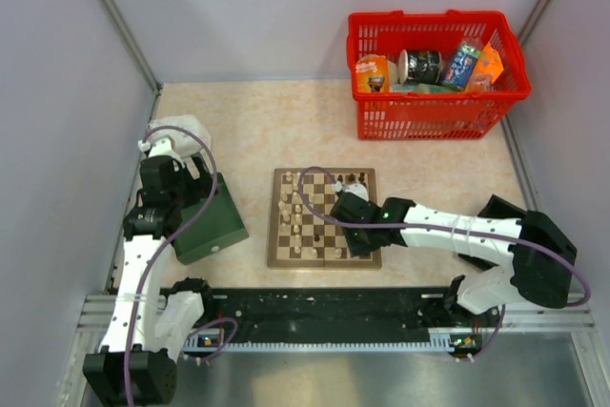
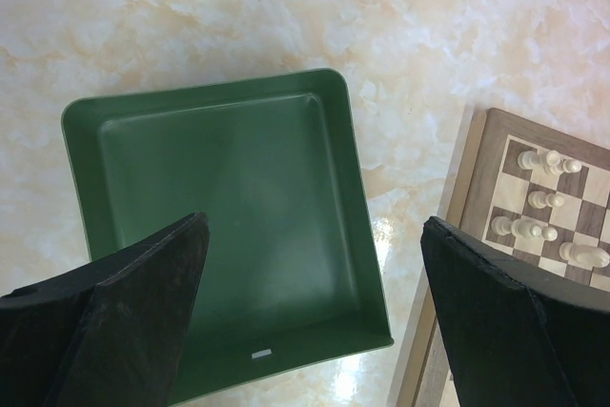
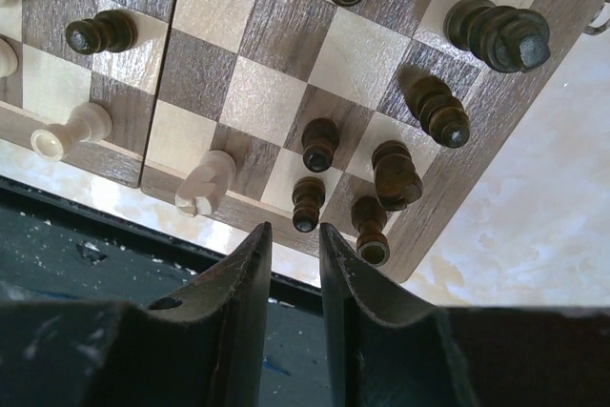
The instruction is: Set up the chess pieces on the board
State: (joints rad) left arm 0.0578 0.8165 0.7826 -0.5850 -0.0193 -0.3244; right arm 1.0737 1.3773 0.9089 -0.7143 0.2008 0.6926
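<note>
Right gripper (image 3: 295, 240) nearly closed, empty

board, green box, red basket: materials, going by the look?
Board: likely wood, semi-gloss; grain streaks show in the squares and border. Green box: looks like moulded plastic, smooth matte, with rounded corners and a soft sheen. Red basket: plastic, glossy, with lattice walls.
</note>
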